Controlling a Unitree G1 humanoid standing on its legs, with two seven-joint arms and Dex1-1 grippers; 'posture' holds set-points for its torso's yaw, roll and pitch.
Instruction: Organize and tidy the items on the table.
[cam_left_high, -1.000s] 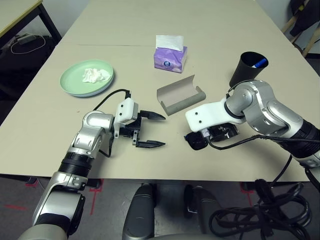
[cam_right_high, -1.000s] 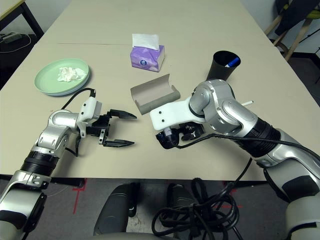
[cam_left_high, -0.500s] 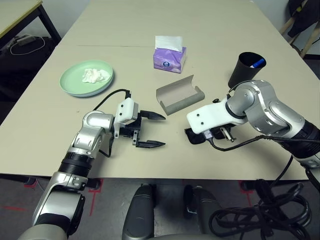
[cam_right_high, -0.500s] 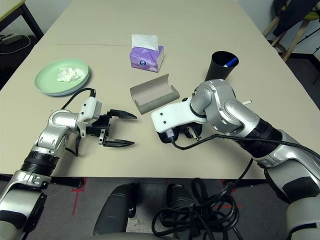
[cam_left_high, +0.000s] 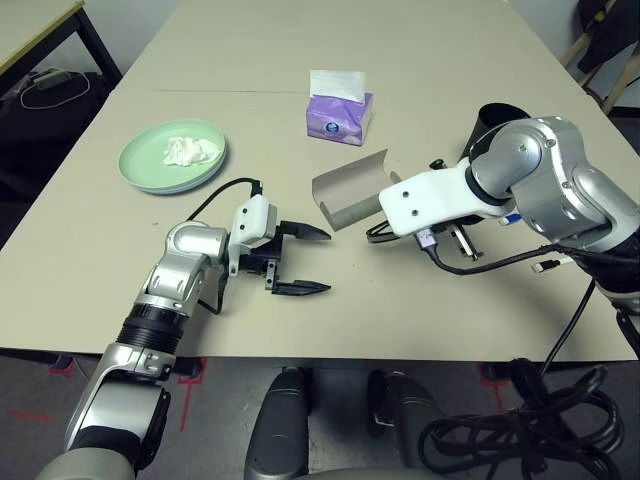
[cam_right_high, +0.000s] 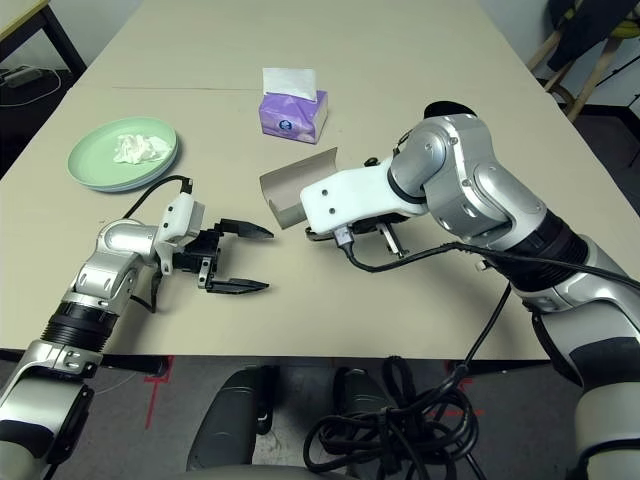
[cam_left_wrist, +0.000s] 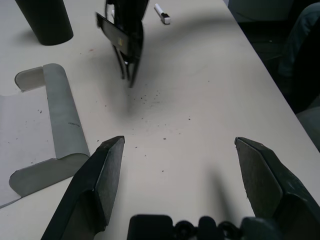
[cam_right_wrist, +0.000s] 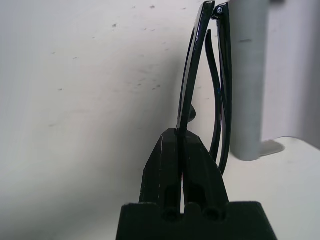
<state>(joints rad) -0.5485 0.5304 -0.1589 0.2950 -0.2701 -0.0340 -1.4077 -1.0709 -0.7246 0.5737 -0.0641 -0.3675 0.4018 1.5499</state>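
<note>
My right gripper (cam_right_wrist: 181, 131) is shut on the black sunglasses (cam_right_wrist: 194, 62), which hang folded just above the table (cam_left_high: 420, 60) beside the open grey glasses case (cam_left_high: 345, 190). The right arm partly hides the black cup (cam_left_high: 490, 118) behind it. My left gripper (cam_left_high: 325, 262) rests open on the table in front of the case, with nothing between its fingers. At the left, a crumpled white tissue (cam_left_high: 190, 150) lies on a pale-green plate (cam_left_high: 150, 172). A white-black pen (cam_left_wrist: 161, 12) lies on the table beyond the right gripper.
A purple tissue box (cam_left_high: 340, 105) stands behind the glasses case. A smaller desk with black legs (cam_left_high: 40, 25) is at the far left. The table's front edge runs close below both grippers.
My right gripper has shut on the sunglasses and lifted them off the table, moving back toward the glasses case. The right arm has risen in front of the cup. The left arm has not moved.
</note>
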